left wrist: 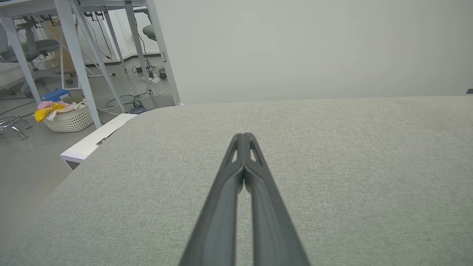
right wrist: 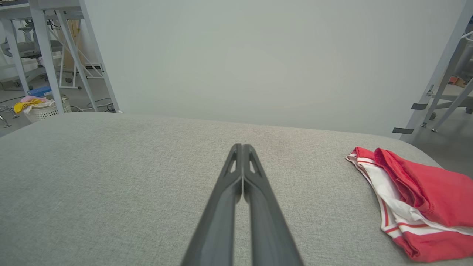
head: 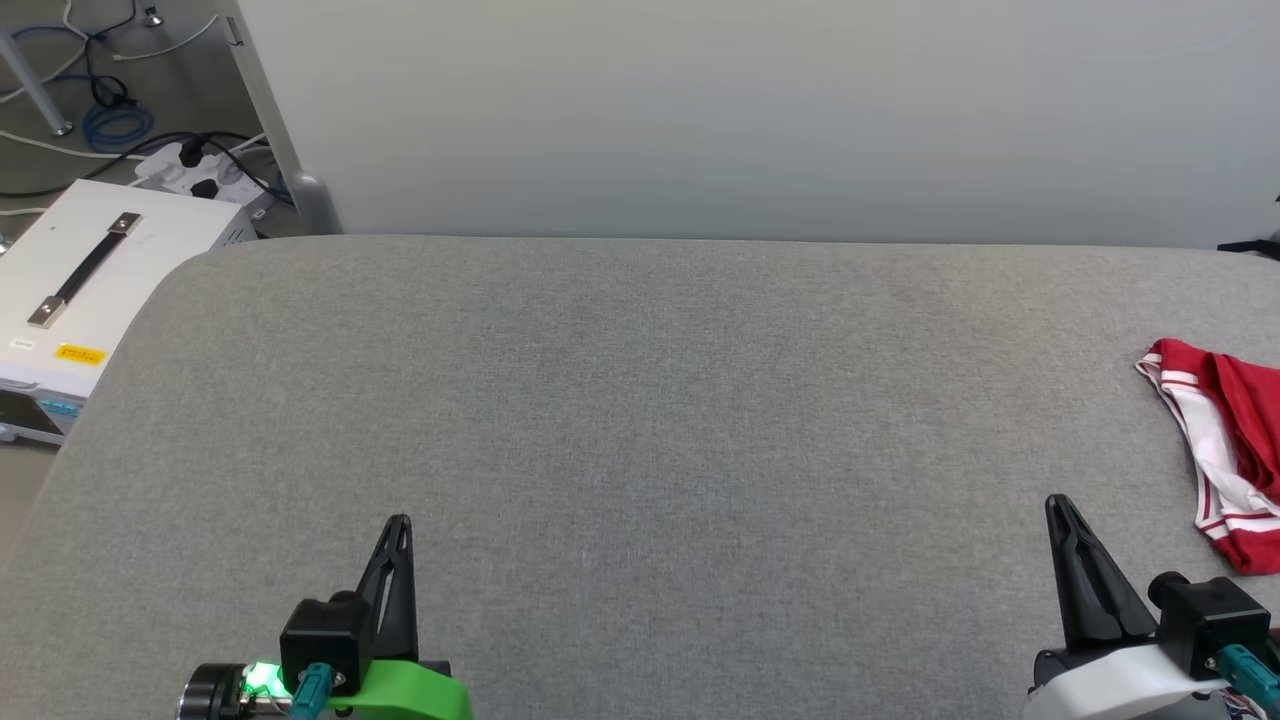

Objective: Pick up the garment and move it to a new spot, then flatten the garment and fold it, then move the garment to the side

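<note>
On the grey table (head: 640, 400) lies one garment (head: 1225, 450); left claw (head: 398, 528), right claw (head: 1058, 508) both pinched together.

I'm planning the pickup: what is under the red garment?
The garment lies directly on the grey padded table, whose fabric shows around its near edges. Anything beneath its folds is covered, and its right part runs out of frame.

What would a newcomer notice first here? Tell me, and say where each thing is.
The red and white garment stands out most, lying bunched at the right edge of the grey padded table. Next come the dark grippers low in the head view: the left gripper at lower left and the right gripper at lower right, both shut, empty and clear of the garment. A white case with a black handle sits beyond the table's left corner.
</note>
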